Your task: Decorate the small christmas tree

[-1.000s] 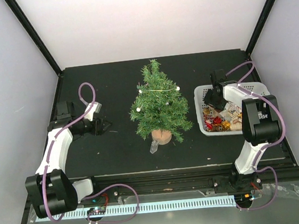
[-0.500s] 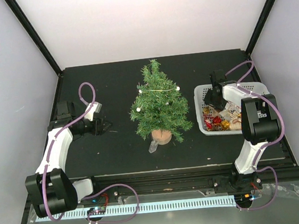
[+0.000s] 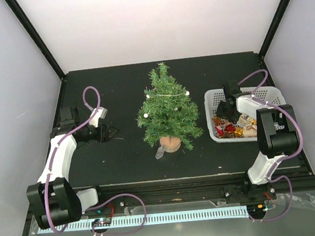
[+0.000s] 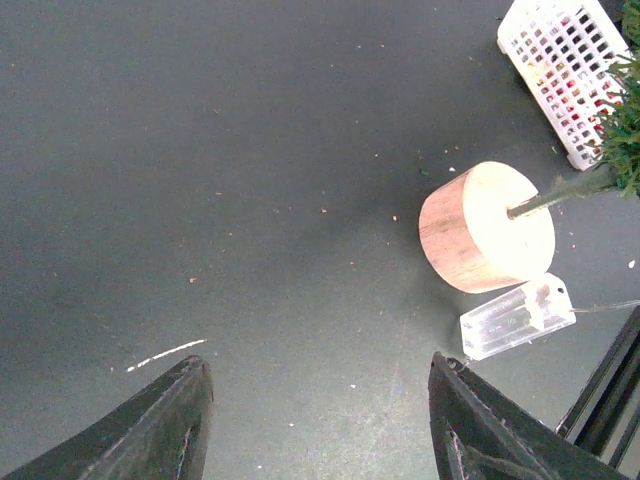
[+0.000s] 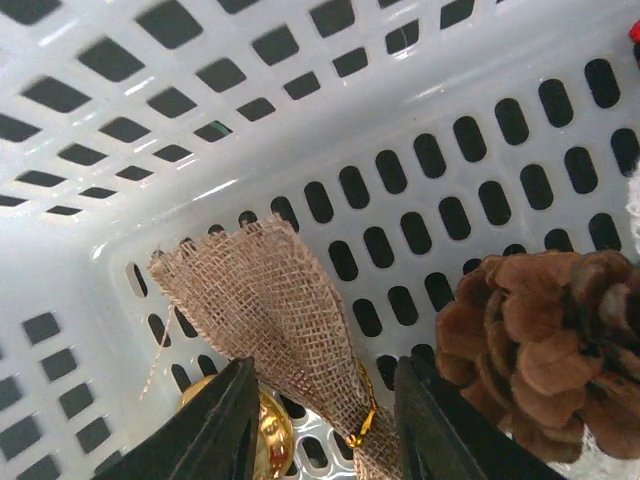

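The small christmas tree [image 3: 166, 108] stands mid-table on its round wooden base [image 3: 170, 143], with a light string and white bulbs on it. In the left wrist view the base [image 4: 487, 228] lies ahead to the right, next to a clear ornament on a string. My left gripper [image 3: 111, 133] is open and empty, raised well above the mat left of the tree. My right gripper [image 3: 224, 111] is inside the white basket [image 3: 214, 95]. Its open jaws [image 5: 325, 420] straddle a burlap bow [image 5: 280, 300], beside a gold bauble [image 5: 268, 435] and a pine cone [image 5: 550, 350].
The basket holds several red, gold and white ornaments [image 3: 229, 128]. The clear ornament hangs by its string in front of the tree base. Black frame posts stand at the table's back corners, with white walls behind.
My right gripper has moved lower and nearer inside the basket. My left gripper has barely moved.
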Controlling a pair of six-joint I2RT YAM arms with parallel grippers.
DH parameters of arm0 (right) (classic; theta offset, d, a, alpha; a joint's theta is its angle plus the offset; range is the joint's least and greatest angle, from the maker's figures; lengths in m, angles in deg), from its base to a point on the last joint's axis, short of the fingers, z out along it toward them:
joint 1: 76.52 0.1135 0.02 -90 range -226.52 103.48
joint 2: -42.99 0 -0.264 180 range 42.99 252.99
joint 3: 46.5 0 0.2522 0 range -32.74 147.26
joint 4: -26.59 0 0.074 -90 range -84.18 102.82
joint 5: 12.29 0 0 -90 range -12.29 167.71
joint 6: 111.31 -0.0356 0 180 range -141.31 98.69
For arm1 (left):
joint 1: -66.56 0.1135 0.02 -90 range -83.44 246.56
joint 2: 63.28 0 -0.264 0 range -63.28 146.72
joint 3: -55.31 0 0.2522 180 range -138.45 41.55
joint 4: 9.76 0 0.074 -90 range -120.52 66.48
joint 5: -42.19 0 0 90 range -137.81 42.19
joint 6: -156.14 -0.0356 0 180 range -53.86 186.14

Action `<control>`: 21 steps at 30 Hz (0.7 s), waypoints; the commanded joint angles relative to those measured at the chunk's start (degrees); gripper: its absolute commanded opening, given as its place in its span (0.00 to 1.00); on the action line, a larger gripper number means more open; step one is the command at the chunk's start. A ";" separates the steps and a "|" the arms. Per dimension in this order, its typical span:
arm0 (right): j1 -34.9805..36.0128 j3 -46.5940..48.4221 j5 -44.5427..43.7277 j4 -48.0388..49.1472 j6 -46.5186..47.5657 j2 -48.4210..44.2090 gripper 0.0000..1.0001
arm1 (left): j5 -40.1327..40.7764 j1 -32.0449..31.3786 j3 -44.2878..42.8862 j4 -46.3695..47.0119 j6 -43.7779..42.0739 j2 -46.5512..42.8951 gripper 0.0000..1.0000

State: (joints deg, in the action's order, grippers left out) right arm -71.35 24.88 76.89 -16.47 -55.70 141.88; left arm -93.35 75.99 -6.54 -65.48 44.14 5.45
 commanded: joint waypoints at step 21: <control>0.52 1.33 -6.72 -0.56 2.49 -5.66 0.01 | -4.38 0.42 -2.10 -1.15 -1.82 -1.14 0.60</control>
State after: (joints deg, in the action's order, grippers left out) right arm -71.09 24.05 74.99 -15.38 -53.17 140.40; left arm -95.52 75.99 -6.87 -65.74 43.66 5.31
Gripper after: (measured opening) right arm 0.022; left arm 0.600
